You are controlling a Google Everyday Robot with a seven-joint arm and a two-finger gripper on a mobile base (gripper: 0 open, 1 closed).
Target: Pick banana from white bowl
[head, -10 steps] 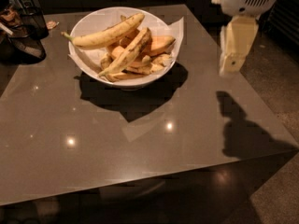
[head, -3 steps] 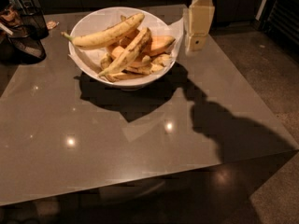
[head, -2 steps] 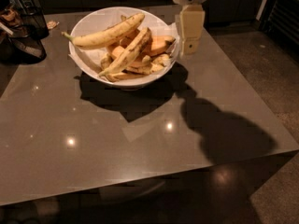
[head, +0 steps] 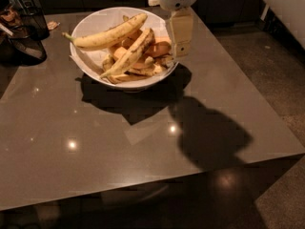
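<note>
The white bowl (head: 89, 64) stands at the far middle of the brown table, with white paper under its contents. A long yellow banana (head: 107, 35) lies across the top of the bowl, its stem to the left. A second, spotted banana (head: 131, 54) lies slantwise below it, among banana pieces and orange chunks (head: 159, 48). My gripper (head: 179, 49) hangs from its white wrist over the bowl's right rim, pointing down, just right of the second banana and above the orange chunks. It holds nothing that I can see.
A dark wire basket (head: 24, 37) with clutter stands at the table's far left corner. The glossy table (head: 119, 147) ends at the right and front edges; grey floor (head: 281, 80) lies to the right. The arm's shadow falls on the table right of centre.
My gripper has moved left from beside the table's right part to over the bowl's right rim. The bananas and bowl have not moved.
</note>
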